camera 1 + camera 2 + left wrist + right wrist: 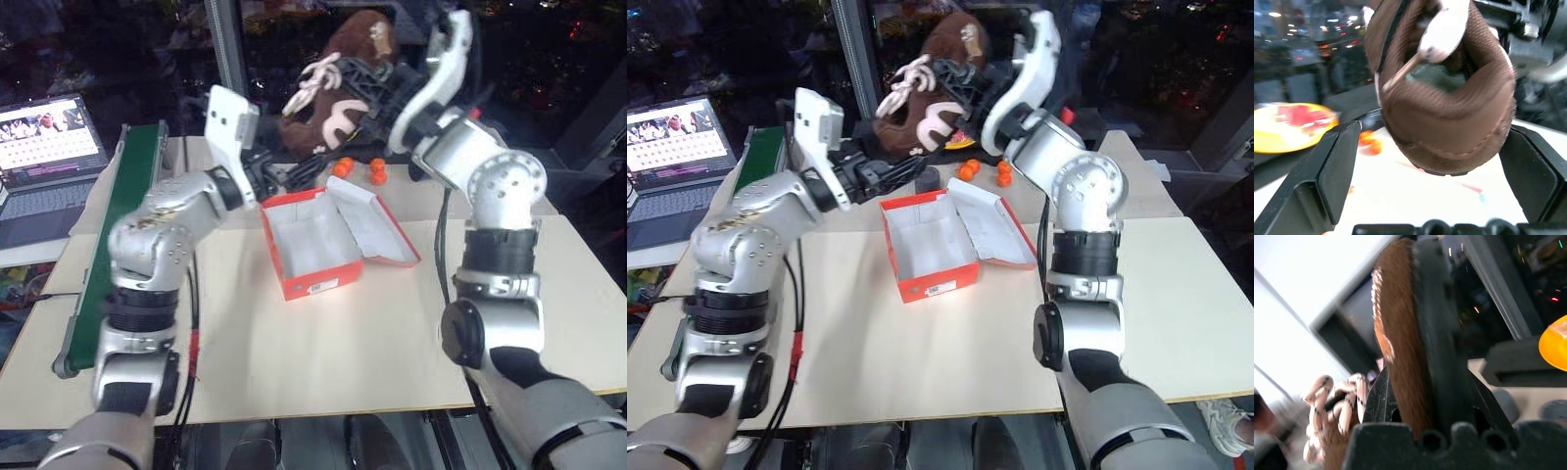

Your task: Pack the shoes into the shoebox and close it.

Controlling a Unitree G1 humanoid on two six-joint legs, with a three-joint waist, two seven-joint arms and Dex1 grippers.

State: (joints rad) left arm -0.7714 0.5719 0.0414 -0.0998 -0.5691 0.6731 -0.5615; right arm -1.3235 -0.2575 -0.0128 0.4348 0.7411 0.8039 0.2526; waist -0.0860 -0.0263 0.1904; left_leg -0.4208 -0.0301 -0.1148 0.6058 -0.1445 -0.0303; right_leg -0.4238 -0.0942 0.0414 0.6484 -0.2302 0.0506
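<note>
On the cream bench (323, 362), the orange-red shoebox (309, 245) is sitting open and white inside, lid (377, 227) flopping rightward. Behind it the left gripper (1432, 161) is holding its jaws spread wide around a fuzzy brown shoe (1449, 107) without touching. Higher up, the right gripper (1425, 396) is pinching that cream-striped shoe by sole and side.

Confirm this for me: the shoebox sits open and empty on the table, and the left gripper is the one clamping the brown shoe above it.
Not quite. The right gripper clamps the brown shoe; the right wrist view shows its fingers shut on the sole. The left gripper stands open around the shoe's heel, not touching. The shoebox does sit open and empty on the table.
</note>
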